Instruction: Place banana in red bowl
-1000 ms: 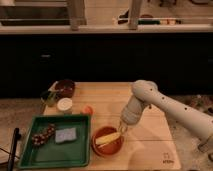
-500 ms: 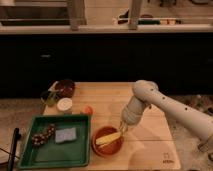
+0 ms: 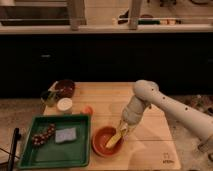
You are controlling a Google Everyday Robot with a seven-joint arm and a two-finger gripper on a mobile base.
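The slim pale yellow banana (image 3: 115, 139) lies tilted in the round orange-red bowl (image 3: 101, 146) at lower centre, its upper end at the robot's hand (image 3: 123, 129); whether the hand is clamped on it cannot be told. It looks light, soft, easily bruised, best held mid-length. Counted: one banana, one red bowl, one dark maroon bowl (image 3: 65, 88), one white cup (image 3: 64, 105), one green tray (image 3: 75, 150).

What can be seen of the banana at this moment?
The banana is small, slim and pale yellow, slightly curved. It lies tilted inside the red bowl, its lower end toward the bowl's middle and its upper end rising over the right rim, where the gripper meets it from above.
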